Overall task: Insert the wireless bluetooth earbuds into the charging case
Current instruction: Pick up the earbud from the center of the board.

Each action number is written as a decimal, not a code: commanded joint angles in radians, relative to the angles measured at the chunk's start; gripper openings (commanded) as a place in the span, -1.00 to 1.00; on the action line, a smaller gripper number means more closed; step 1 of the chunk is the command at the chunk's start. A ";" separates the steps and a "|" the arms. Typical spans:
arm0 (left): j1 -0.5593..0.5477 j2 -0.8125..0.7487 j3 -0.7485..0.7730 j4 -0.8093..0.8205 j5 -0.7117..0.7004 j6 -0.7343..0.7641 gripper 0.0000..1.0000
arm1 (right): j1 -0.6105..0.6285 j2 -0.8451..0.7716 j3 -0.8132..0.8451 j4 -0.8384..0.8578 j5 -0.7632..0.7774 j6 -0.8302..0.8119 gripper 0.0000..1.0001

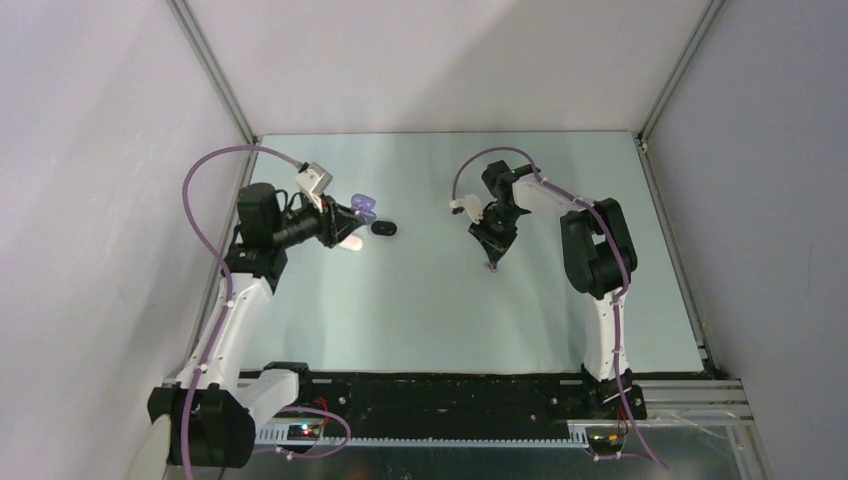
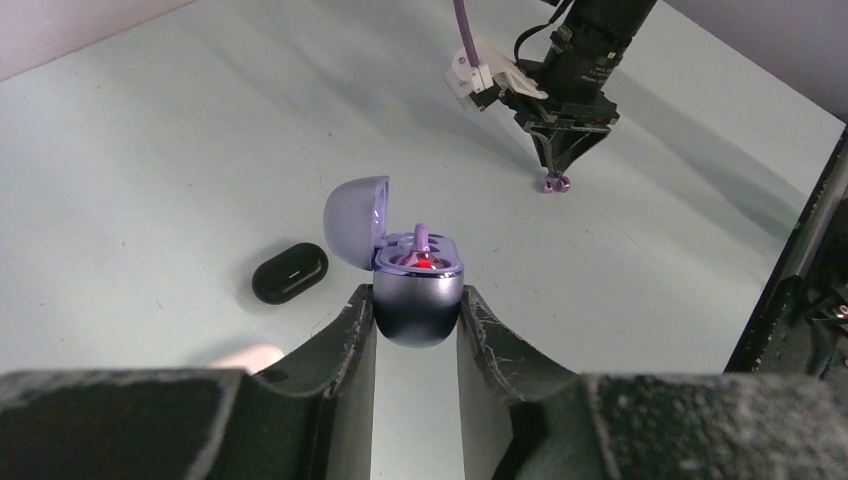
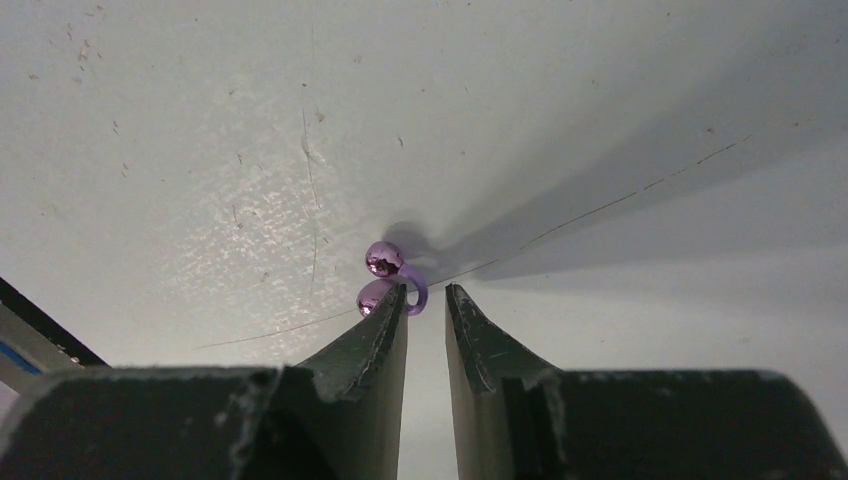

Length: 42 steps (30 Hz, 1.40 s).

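Left hand (image 2: 416, 296) clamped on open lavender case (image 2: 418, 312); right hand (image 3: 426, 291) slightly parted, lavender earbud (image 3: 384, 261) at fingertip.

Lavender earbud (image 3: 384, 262) partly hidden behind right end effector (image 3: 426, 292) finger; white object (image 1: 350, 243) mostly visible beside left end effector.

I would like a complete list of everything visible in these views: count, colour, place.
charging case: one, lavender, lid open, held in the left pincer
seated earbud: one, lavender, inside that case
loose earbud: one, lavender, at the right pincer's tips
closed case: one, black, lying beside the lavender one
white oval: one, white, beside the left pincer
table: one, pale
left pincer: one, black, shut on the case
right pincer: one, black, slightly open
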 commanded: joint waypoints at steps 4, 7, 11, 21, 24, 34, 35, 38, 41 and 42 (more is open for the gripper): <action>-0.003 -0.035 -0.022 0.054 0.010 -0.019 -1.00 | 0.026 -0.014 -0.021 0.004 0.001 0.047 -0.51; -0.003 -0.039 -0.027 0.057 0.010 -0.022 -1.00 | 0.034 -0.026 -0.044 0.013 -0.002 0.057 -0.51; -0.003 -0.040 -0.031 0.058 0.012 -0.024 -1.00 | 0.035 -0.031 -0.049 0.016 -0.004 0.074 -0.51; -0.002 -0.037 -0.039 0.067 0.015 -0.027 -1.00 | 0.039 -0.042 -0.044 -0.007 -0.021 0.125 -0.50; -0.002 -0.036 -0.041 0.074 0.015 -0.029 -1.00 | 0.048 -0.056 -0.055 -0.012 -0.032 0.148 -0.49; -0.003 -0.036 -0.050 0.084 0.019 -0.036 -1.00 | 0.080 -0.092 -0.081 -0.015 -0.041 0.176 -0.46; -0.003 -0.035 -0.050 0.085 0.018 -0.035 -1.00 | 0.082 -0.095 -0.082 -0.016 -0.039 0.177 -0.46; -0.003 -0.036 -0.052 0.085 0.019 -0.036 -1.00 | 0.082 -0.105 -0.092 -0.016 -0.037 0.176 -0.46; -0.003 -0.035 -0.055 0.091 0.018 -0.040 -1.00 | 0.082 -0.111 -0.105 -0.015 -0.035 0.171 -0.48; -0.002 -0.035 -0.055 0.093 0.019 -0.041 -1.00 | 0.082 -0.113 -0.107 -0.014 -0.032 0.170 -0.49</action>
